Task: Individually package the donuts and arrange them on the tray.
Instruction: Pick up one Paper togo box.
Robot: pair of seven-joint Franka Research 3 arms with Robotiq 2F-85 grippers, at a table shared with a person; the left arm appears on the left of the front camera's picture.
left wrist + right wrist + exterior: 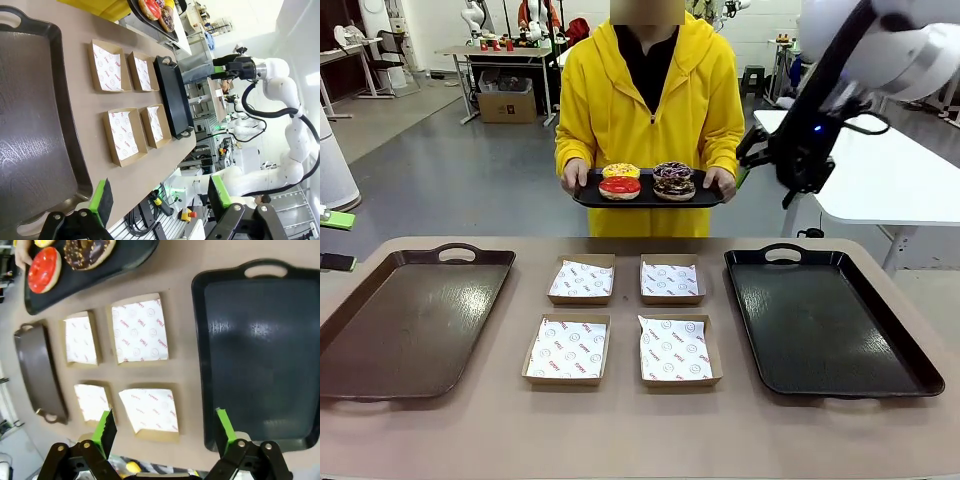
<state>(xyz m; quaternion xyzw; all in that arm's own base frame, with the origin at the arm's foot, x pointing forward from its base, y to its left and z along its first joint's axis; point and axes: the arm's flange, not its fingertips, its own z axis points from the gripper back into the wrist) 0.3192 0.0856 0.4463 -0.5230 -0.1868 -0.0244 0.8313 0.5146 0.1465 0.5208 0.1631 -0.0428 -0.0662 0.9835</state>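
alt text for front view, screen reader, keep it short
A person in a yellow hoodie stands at the table's far side holding a small black tray with four donuts. Nearer, four paper-lined boxes sit two by two between a brown tray on the left and a black tray on the right. The right arm is raised at upper right.

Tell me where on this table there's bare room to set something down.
Both big trays lie bare: the brown tray at the left, the black tray at the right. A bare strip of table runs along the near edge. The middle is crowded: four paper-lined boxes with narrow gaps between.
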